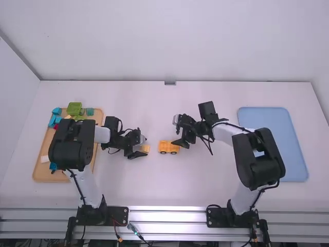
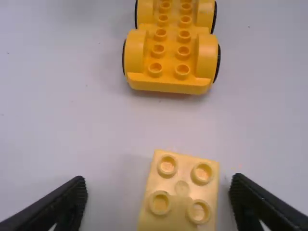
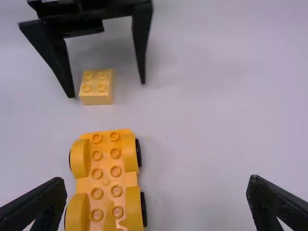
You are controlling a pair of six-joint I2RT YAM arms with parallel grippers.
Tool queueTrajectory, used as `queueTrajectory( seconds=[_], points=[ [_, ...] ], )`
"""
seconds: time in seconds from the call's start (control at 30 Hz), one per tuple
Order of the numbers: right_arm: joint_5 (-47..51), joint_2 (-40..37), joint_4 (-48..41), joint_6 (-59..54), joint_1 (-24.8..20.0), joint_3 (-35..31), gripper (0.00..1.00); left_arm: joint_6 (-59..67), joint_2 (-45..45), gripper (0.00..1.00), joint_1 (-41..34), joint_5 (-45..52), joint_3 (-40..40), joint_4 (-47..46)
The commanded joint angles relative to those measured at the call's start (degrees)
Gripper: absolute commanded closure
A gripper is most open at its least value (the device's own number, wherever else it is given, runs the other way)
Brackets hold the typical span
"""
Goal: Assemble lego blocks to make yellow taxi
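My left gripper (image 1: 140,147) is over the table left of the middle, around a pale yellow block (image 1: 145,148). In the left wrist view, the left gripper (image 2: 158,197) stands open, its fingers on either side of the four-stud block (image 2: 166,205), with a gap on each side. An orange-yellow wheeled base (image 1: 168,147) lies to the right of the block, apart from it; its studs face up in the left wrist view (image 2: 168,62). My right gripper (image 1: 179,133) is by the base's right end. In the right wrist view, the right gripper (image 3: 156,185) is open, the base (image 3: 106,183) between its fingers, nearer one.
A wooden tray (image 1: 43,149) with green, blue and other blocks stands at the left, partly under the left arm. To the right, past the right arm, lies a blue tray (image 1: 272,134). White table surface (image 1: 139,185) surrounds the two yellow pieces.
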Motion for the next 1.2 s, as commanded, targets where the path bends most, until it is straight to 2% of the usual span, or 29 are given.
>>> queueTrajectory(
  seconds=[0.0, 0.13, 0.27, 0.6, 0.67, 0.77, 0.9, 1.0, 1.1, 1.17],
  points=[
    [-6.14, 0.07, 0.79, -0.11, -0.72, -1.27, 0.01, -0.24, 0.46, 0.26, -0.35, 0.22, -0.98, 0.28],
    [-8.76, 0.04, 3.82, -0.04, -1.16, -2.29, 0.01, 0.02, 0.46, 0.3, 0.0, 0.02, -1.46, 0.55],
    [-7.65, 0.07, 4.57, -0.09, -0.04, -3.13, 0.01, -0.02, 0.46, 0.46, -0.22, -1.07, -1.46, 0.55],
    [-4.15, 0.04, 4.59, -0.09, 1.38, -3.06, 0.01, -0.02, 0.46, 0.51, 0.31, -1.11, -2.16, 0.96],
    [-4.13, 0.04, 4.52, 0.0, 1.03, -3.06, 0.01, -0.04, 0.46, 0.63, 0.0, -1.07, -3.23, 3.08],
    [-4.11, 0.04, 4.26, 0.31, 1.01, -3.08, 0.01, -0.04, 0.46, 0.66, 0.0, -1.05, -5.01, 6.58],
    [-4.09, 0.04, 3.96, 0.37, 1.11, -3.08, 0.01, -1.03, 0.46, 0.64, 0.02, -0.57, -6.71, 10.08],
    [-3.93, 0.04, 3.17, 0.31, 1.11, -3.08, 0.01, -6.6, 0.44, 0.57, 0.2, -0.59, -6.97, 12.57],
    [-3.48, 0.07, 2.62, 0.28, 1.11, -3.15, 0.01, -9.46, 0.44, 0.43, 0.28, -1.01, -6.47, 13.03],
    [-3.5, 0.07, 2.64, 0.35, 1.14, -3.15, 0.01, -8.63, 0.44, 0.43, 0.04, -1.22, -5.88, 11.76]
  ],
)
